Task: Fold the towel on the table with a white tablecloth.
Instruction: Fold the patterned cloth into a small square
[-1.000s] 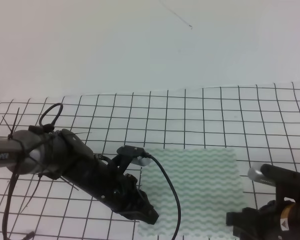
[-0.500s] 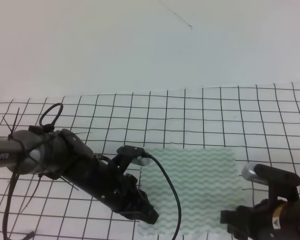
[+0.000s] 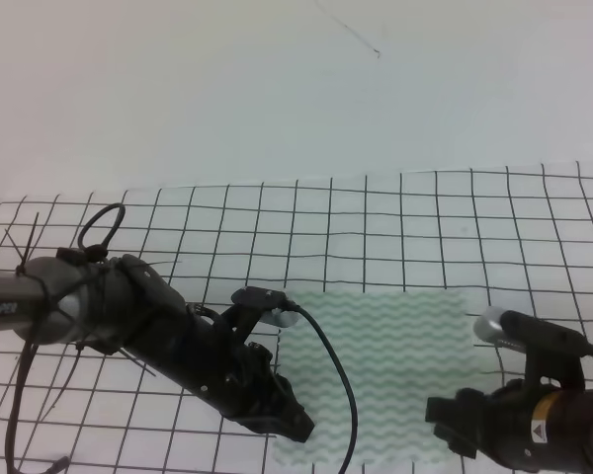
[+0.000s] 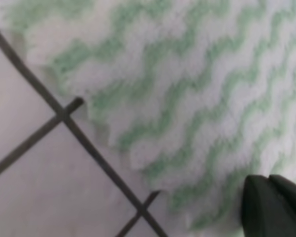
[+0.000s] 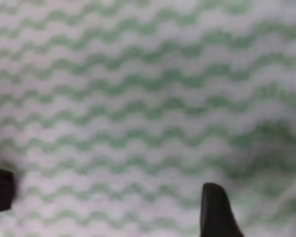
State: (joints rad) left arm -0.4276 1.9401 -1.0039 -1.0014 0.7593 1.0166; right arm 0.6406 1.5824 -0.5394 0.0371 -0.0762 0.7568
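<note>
Towel (image 3: 385, 370) with pale green wavy stripes lies flat and unfolded on the bench (image 3: 376, 227), over the white tablecloth (image 3: 158, 222) with its thin black grid, toward the near right of the exterior high view. Its far edge runs roughly along a grid line, and its near edge is partly hidden by the arms.

Left arm reaches in from the left, low over the cloth, with a black cable looping across the towel's left part. Its left pincer (image 3: 295, 427) sits at the towel's near left edge. In the left wrist view the towel's scalloped edge (image 4: 138, 163) lies against the bare grid, and two dark fingertips show pressed together at the lower right over the fabric; this pincer is closed.

Right arm enters from the lower right, its right pincer (image 3: 443, 433) low over the towel's near right part. The right wrist view is filled with striped fabric (image 5: 148, 98), with two dark fingertips (image 5: 214, 210) set well apart at the bottom, one at the left border and one right of centre, so the jaws stand spread with nothing between them but the flat towel below.
</note>
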